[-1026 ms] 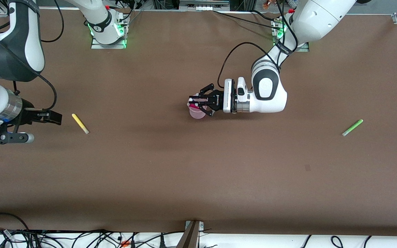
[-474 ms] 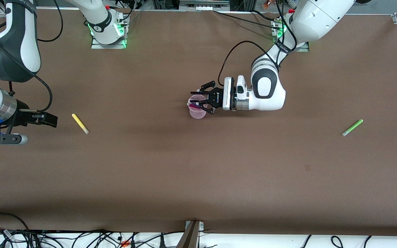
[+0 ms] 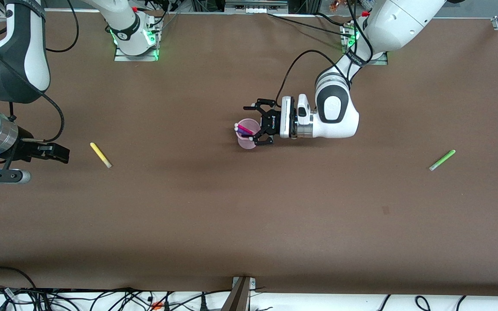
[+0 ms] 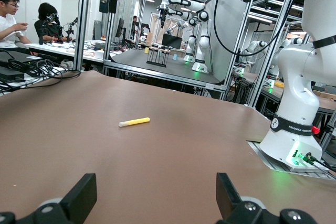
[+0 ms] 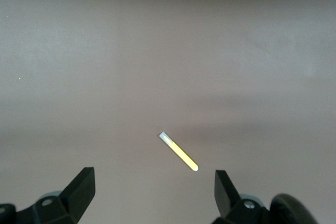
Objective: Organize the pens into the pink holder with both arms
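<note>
The pink holder point(image 3: 246, 139) stands mid-table with a magenta pen point(image 3: 244, 128) and a dark purple pen point(image 3: 243, 132) leaning in it. My left gripper point(image 3: 256, 125) hangs open just beside and above the holder's rim, with nothing between its fingers point(image 4: 79, 199). A yellow pen point(image 3: 100, 155) lies flat toward the right arm's end of the table, and it also shows as the yellow pen point(image 4: 134, 122) point(image 5: 179, 152) in both wrist views. My right gripper point(image 3: 60, 152) point(image 5: 154, 192) hovers open over the table beside it. A light green pen point(image 3: 442, 160) lies toward the left arm's end.
The right arm's base point(image 3: 134, 41) point(image 4: 291, 140) and the left arm's base point(image 3: 363, 47) stand along the table's edge farthest from the front camera. Cables point(image 3: 102, 298) trail along the nearest edge. Brown table point(image 3: 249, 216) surrounds the holder.
My left gripper opened and let the magenta pen drop into the holder, then drew back slightly. The right arm shifted a little toward its own end of the table.
</note>
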